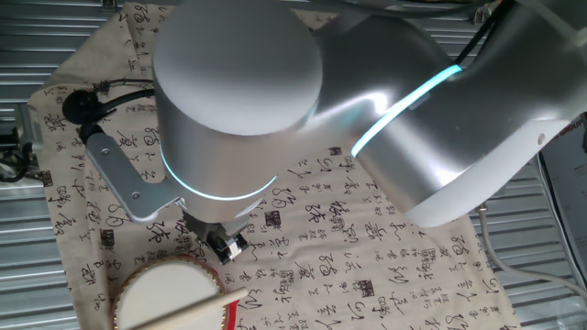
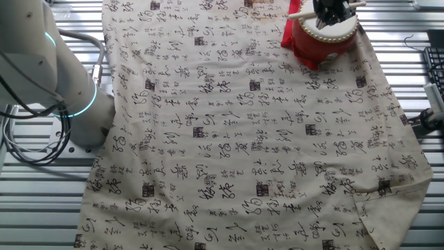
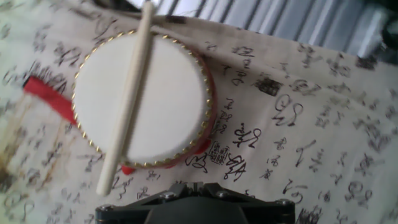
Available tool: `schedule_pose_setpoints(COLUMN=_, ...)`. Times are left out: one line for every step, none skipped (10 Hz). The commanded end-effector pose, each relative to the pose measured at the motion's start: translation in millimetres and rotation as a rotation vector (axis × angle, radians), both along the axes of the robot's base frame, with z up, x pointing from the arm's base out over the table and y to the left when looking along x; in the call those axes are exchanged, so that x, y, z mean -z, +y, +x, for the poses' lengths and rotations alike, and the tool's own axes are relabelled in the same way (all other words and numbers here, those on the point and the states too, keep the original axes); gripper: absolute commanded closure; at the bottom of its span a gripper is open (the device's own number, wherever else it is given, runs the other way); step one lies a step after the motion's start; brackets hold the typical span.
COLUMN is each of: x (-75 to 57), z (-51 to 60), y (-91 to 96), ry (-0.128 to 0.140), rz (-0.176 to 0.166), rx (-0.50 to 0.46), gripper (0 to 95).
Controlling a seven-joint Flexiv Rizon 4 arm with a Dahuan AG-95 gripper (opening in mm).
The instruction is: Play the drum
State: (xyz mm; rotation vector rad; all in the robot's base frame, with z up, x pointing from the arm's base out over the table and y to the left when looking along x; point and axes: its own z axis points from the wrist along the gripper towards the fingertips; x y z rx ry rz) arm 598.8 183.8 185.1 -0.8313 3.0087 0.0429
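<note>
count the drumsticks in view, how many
1. A single pale wooden stick lies across the cream head of the drum, overhanging the rim at both ends, near the edge of the calligraphy cloth. The arm hides some cloth, so another could be out of sight.

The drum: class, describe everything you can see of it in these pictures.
The drum is small and round, with a smooth cream-white skin head, a ring of gold studs and a red body. It stands upright on the calligraphy-printed cloth near one edge. A pale wooden stick lies across its head. The tool hovers close above it.
</note>
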Motion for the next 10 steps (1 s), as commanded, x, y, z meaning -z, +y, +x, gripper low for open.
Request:
schedule_pose_setpoints(x=-1.7, z=-3.9, y=12.6, ry=0.004, rz=-0.013, rx=0.012, gripper=95.0)
schedule_pose_setpoints(x=-0.8, z=-4.6, y=25.0, ry=0.004, rz=-0.013, rx=0.017, gripper=95.0)
schedule_pose_setpoints(x=0.0, z=-4.2, y=33.0, ry=0.003, rz=-0.013, rx=0.028, gripper=95.0)
schedule_pose_setpoints(x=-0.2, z=-4.4, y=40.6, ry=0.005, rz=-0.010, rx=0.051, gripper=95.0)
schedule_pose_setpoints(x=-2.3, z=-5.5, y=46.7, ry=0.008, rz=-0.004, rx=0.097, gripper=95.0)
schedule_pose_setpoints(x=-4.1, z=-6.0, y=49.0, ry=0.015, rz=0.006, rx=0.145, gripper=95.0)
schedule_pose_setpoints(x=-4.8, z=-7.3, y=48.9, ry=0.020, rz=0.018, rx=0.172, gripper=95.0)
schedule_pose_setpoints(x=-3.6, z=-12.2, y=47.7, ry=0.019, rz=0.024, rx=0.185, gripper=95.0)
schedule_pose_setpoints(x=-3.2, z=-15.0, y=47.7, ry=0.019, rz=0.027, rx=0.189, gripper=95.0)
schedule_pose_setpoints(x=-3.4, z=-23.6, y=51.5, ry=0.017, rz=0.022, rx=0.200, gripper=95.0)
